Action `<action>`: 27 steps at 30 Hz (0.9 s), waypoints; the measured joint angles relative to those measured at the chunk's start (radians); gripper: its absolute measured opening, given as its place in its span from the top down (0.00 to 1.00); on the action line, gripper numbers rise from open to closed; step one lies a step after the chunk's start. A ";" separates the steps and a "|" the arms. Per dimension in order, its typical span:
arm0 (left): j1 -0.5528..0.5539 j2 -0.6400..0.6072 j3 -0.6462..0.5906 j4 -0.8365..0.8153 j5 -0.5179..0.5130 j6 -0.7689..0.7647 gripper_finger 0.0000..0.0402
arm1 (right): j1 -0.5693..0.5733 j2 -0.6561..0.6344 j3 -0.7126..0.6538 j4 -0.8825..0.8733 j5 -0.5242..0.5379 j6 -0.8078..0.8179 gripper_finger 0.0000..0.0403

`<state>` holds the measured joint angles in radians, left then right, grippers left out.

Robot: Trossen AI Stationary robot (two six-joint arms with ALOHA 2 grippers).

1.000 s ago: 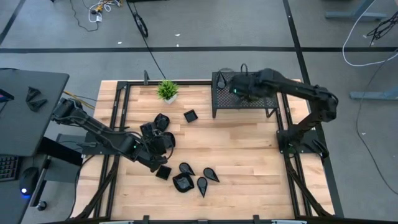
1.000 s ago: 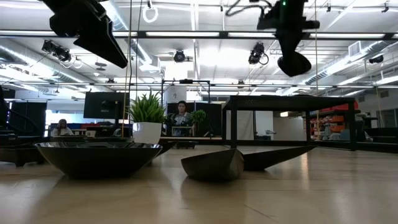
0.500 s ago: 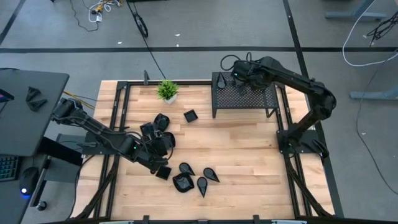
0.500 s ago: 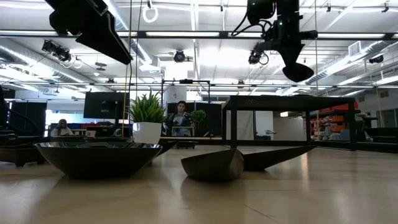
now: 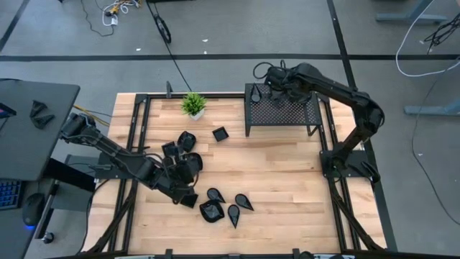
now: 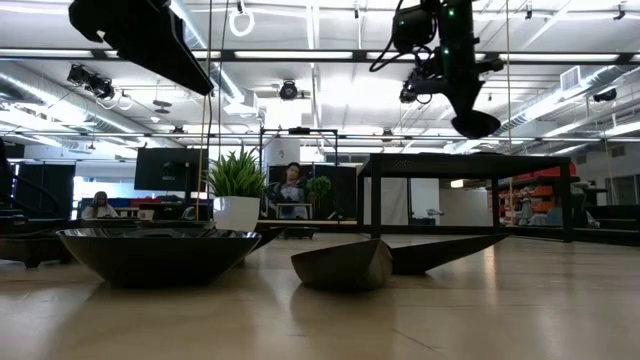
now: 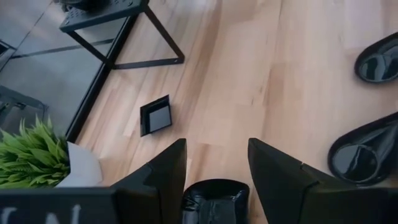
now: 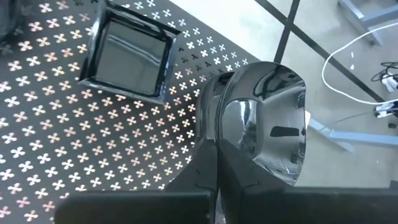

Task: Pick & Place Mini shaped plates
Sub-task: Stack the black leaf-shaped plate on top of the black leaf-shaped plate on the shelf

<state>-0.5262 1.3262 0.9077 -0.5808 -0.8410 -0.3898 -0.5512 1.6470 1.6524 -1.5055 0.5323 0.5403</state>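
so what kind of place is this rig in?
Probably an open lab or workshop: exposed ceiling lights and ducts, a person at a desk behind the table, loose cables on the grey floor.

The right claw (image 5: 267, 75), clamped on a glossy rounded plate (image 8: 267, 127), has swung from over the middle of the perforated rack (image 5: 284, 111) toward its far edge. The left claw (image 5: 188, 196) has slid slightly along the bench (image 5: 287, 180) toward the teardrop plates (image 5: 233, 208)
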 joint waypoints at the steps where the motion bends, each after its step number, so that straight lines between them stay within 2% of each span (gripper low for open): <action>1: -0.004 0.000 0.000 0.000 0.000 -0.006 0.56 | -0.003 0.000 0.000 0.000 -0.002 0.000 0.99; 6: -0.020 0.000 0.000 0.004 0.000 -0.018 0.56 | -0.002 -0.001 -0.083 0.010 -0.017 -0.046 0.99; 12: -0.028 0.000 0.000 0.005 -0.004 -0.024 0.56 | -0.004 -0.001 -0.191 0.056 0.036 -0.089 0.99; 19: -0.027 0.000 0.000 0.013 -0.015 -0.023 0.56 | -0.003 -0.001 -0.208 0.146 0.036 -0.141 0.97; 27: -0.027 0.000 0.001 0.032 -0.016 -0.019 0.56 | -0.005 -0.001 -0.208 0.153 0.026 -0.161 0.97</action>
<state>-0.5529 1.3262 0.9085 -0.5491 -0.8570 -0.4084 -0.5561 1.6459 1.4448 -1.3522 0.5587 0.3794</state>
